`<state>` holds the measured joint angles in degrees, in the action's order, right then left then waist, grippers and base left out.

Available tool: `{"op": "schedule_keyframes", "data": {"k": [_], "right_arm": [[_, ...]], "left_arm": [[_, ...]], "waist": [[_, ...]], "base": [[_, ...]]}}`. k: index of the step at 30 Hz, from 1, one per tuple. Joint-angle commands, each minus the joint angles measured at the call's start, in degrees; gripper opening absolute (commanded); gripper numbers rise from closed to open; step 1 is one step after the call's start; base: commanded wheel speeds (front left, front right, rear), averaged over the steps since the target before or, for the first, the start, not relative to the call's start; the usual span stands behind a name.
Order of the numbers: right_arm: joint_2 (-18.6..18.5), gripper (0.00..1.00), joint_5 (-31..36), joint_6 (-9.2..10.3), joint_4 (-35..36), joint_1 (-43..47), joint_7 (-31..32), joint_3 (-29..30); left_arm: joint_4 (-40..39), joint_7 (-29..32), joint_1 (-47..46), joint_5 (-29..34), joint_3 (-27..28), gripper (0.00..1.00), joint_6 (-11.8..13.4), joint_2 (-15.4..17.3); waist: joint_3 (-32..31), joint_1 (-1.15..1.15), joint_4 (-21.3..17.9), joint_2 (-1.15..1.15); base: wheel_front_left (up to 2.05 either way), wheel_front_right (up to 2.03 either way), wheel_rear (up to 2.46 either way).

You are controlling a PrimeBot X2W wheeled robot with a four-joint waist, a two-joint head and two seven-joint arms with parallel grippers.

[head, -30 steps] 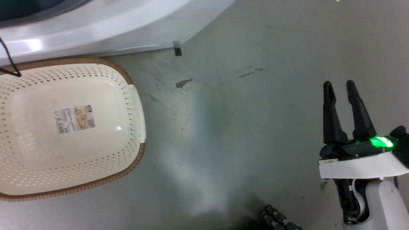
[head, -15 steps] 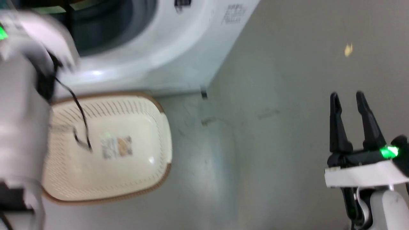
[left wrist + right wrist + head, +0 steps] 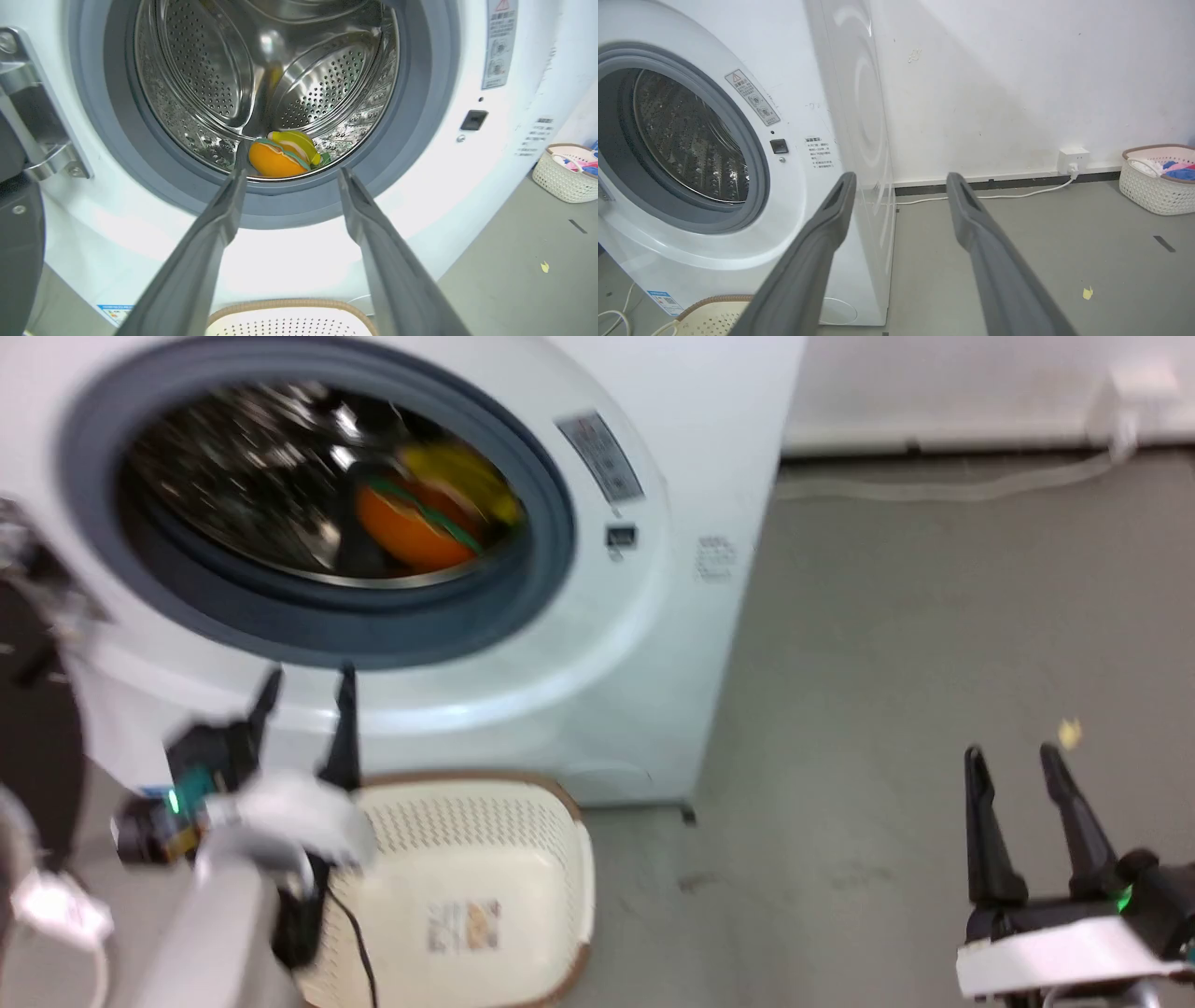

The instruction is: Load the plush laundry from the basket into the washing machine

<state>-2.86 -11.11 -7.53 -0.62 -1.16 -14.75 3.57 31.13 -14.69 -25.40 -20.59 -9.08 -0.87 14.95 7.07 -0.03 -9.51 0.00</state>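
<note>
Grey floor (image 3: 887, 616) met white wall (image 3: 994, 70). The basket (image 3: 560, 840) was cut off at the bottom edge. The jaws of the left gripper (image 3: 308, 677) and right gripper (image 3: 1012, 756) stood apart.

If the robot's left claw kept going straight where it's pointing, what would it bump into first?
Probably the orange toy bun lying in the washing machine drum. The open left gripper aims through the doorway, though it might clip the grey door ring first.

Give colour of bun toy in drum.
The bun is orange with a green stripe; clearest in left wrist view.
</note>
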Motion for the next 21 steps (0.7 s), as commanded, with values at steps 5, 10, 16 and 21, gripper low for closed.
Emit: {"op": "schedule_keyframes", "data": {"k": [5, 10, 16, 21], "right_arm": [[-0.01, 1.0, 0.38, 0.04, 0.21, 3.29, -0.25, -0.46], [-0.01, 1.0, -0.2, 0.04, 0.24, 5.08, -0.25, -1.09], [-0.01, 1.0, -0.66, 0.04, -0.01, 6.29, -0.25, -2.22], [-0.01, 1.0, -0.51, 0.04, -0.46, 6.3, -0.25, -3.69]], "left_arm": [[-13.85, -0.28, 13.48, 2.57, 1.45, 1.0, 3.37, -3.26], [-21.57, -0.29, 21.24, 5.9, 1.01, 1.0, 4.54, -5.54], [-23.51, -0.3, 25.79, 8.77, 0.13, 1.0, 4.19, -6.69], [-24.24, -0.3, 27.73, 10.09, 1.04, 1.0, 4.31, -7.23]], "waist": [[-6.78, 0.03, 4.94, 0.0], [-7.28, 0.03, 5.99, 0.0], [-7.52, 0.03, 6.23, 0.0], [-7.59, 0.03, 5.62, 0.0]], "base": [[0.0, 0.0, 0.0], [0.0, 0.0, 0.0], [0.0, 0.0, 0.0], [0.0, 0.0, 0.0]]}}
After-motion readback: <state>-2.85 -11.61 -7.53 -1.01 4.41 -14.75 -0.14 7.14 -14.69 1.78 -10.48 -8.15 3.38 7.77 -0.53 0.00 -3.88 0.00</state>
